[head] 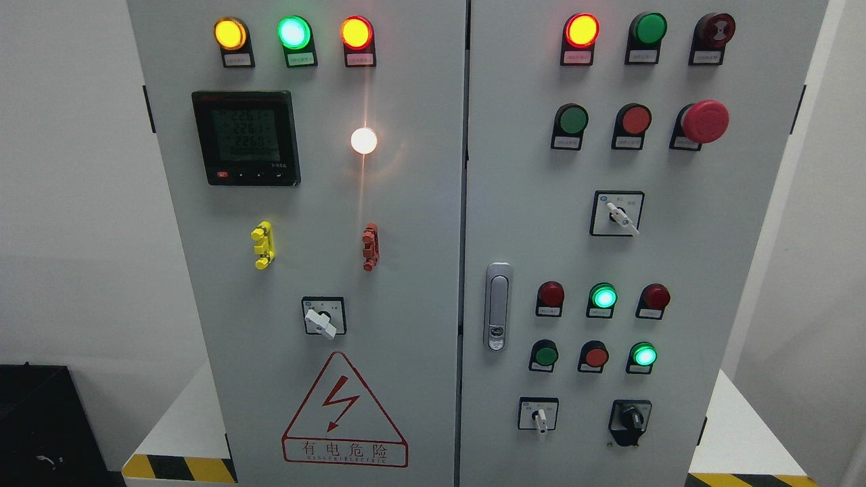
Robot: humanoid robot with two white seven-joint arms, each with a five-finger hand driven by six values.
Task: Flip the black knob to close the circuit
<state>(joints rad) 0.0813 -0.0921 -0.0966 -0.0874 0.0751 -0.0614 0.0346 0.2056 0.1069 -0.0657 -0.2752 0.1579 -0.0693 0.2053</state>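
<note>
Grey metal two-door electrical cabinet (pixel 419 284) filling the head view, standing on a white plinth (pixel 183 433) edged with yellow-and-black hazard tape. No robot hand in view, left or right, so no telling whether open, closed or gripping.

Small black rotary knob (pixel 630 421) on a black plate sitting low on the right door, below and to the right of the silver door handle (pixel 498 306), untouched. Just left of the black rotary knob, level with it, a white-levered selector switch (pixel 538 414) in a black-framed square. Directly above the knob, a lit green round lamp (pixel 643 355), with a red button (pixel 595 356) and a dark green button (pixel 544 354) in the same row. Higher still, another lit green lamp (pixel 603 297) between two dark red domes. Far above the knob, near the door's upper right, a large red mushroom stop button (pixel 703 121).

On the left door, well left of the handle: black digital meter (pixel 246 138) showing dark digits, a glowing white lamp (pixel 363 140), a red-bordered lightning warning triangle (pixel 344 411).
</note>
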